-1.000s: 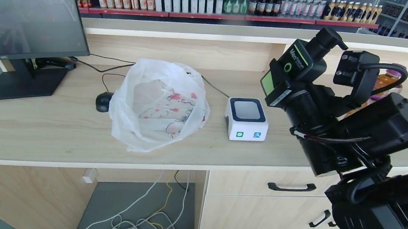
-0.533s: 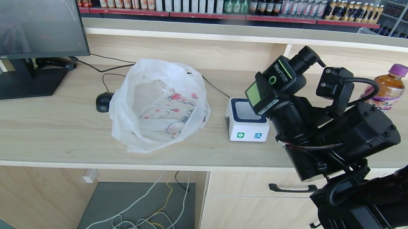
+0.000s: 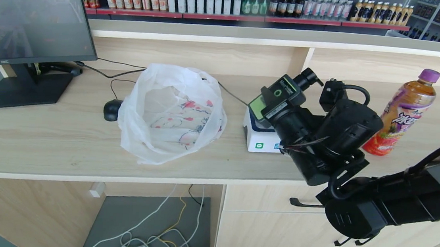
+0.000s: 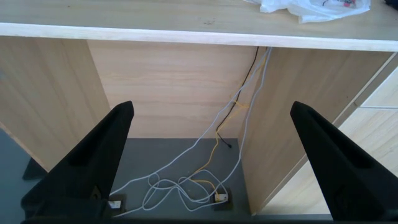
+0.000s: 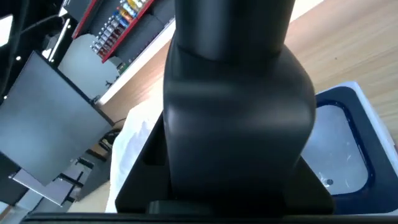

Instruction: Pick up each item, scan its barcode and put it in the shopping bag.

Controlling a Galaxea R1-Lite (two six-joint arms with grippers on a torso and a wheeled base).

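Pump bottle (image 3: 284,88): boxy black plastic, glossy green label, clamped in your right gripper (image 3: 275,105).
Scanner (image 3: 260,142): white rounded cube, glass top, just beneath that gripper.
Shopping bag (image 3: 171,111): crinkly translucent film, to its left.
Left gripper (image 4: 211,134): black wedge fingers spread, empty.
Change: right gripper has lowered the bottle toward the scanner.

Light wood counter (image 3: 43,140) — red drink shelves (image 3: 221,18) behind, grey floor (image 3: 110,213).
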